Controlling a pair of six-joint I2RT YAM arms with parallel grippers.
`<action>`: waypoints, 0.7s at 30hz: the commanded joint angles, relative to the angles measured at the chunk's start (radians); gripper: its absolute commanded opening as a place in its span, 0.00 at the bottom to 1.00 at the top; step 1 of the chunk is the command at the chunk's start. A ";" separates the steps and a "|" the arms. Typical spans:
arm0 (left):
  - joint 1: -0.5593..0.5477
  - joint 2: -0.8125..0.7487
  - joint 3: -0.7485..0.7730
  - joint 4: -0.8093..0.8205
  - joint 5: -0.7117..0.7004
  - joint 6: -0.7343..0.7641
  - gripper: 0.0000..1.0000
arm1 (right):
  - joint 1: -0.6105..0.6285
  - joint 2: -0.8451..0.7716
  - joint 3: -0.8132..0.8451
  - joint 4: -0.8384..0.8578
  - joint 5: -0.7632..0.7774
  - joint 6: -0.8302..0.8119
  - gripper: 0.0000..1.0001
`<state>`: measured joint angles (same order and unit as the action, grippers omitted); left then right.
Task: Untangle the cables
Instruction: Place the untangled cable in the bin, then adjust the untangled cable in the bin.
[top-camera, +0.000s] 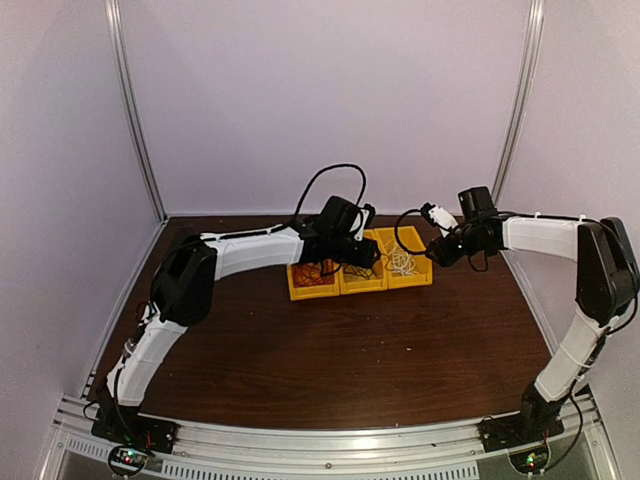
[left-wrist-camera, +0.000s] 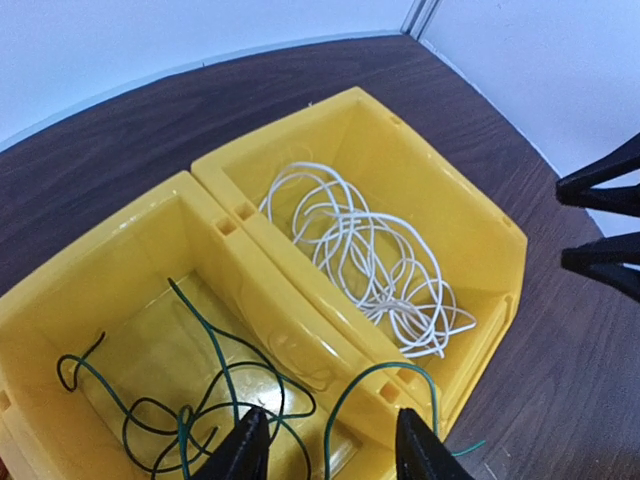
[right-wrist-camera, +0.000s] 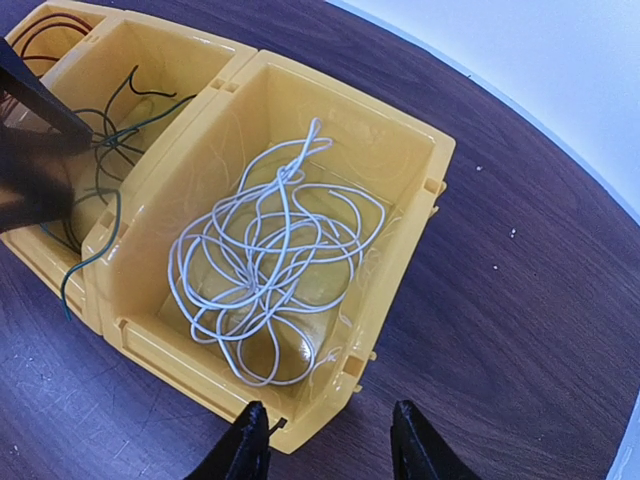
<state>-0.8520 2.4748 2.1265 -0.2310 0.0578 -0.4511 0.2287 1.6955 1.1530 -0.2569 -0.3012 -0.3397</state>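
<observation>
Three yellow bins sit in a row on the bench (top-camera: 330, 360). The left bin (top-camera: 297, 291) holds a red cable (right-wrist-camera: 45, 30), and neither pincer is over it. The left pincer (left-wrist-camera: 335, 450) hangs with its fingers spread and nothing clamped over the middle bin (left-wrist-camera: 100, 215). A dark green cable (left-wrist-camera: 200, 400) lies just below and ahead of it, one strand arching over the dividing wall. The right pincer (right-wrist-camera: 328, 440), also spread and empty, hovers at the near rim of the right bin (right-wrist-camera: 345, 92). The white cable (right-wrist-camera: 265, 250) lies straight ahead, loosely coiled in the bin, so that arm looks nearer to it.
</observation>
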 joint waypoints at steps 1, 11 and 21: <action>0.001 0.066 0.054 -0.044 0.020 0.052 0.45 | -0.005 -0.034 -0.009 0.007 -0.021 0.007 0.42; 0.001 0.087 0.078 -0.033 -0.002 0.017 0.11 | -0.009 -0.039 -0.013 0.008 -0.034 0.007 0.42; 0.007 0.006 -0.008 -0.050 -0.209 -0.121 0.00 | -0.012 -0.039 -0.013 0.005 -0.040 0.003 0.42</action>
<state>-0.8539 2.5443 2.1761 -0.2676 0.0002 -0.4683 0.2237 1.6920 1.1526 -0.2573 -0.3260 -0.3401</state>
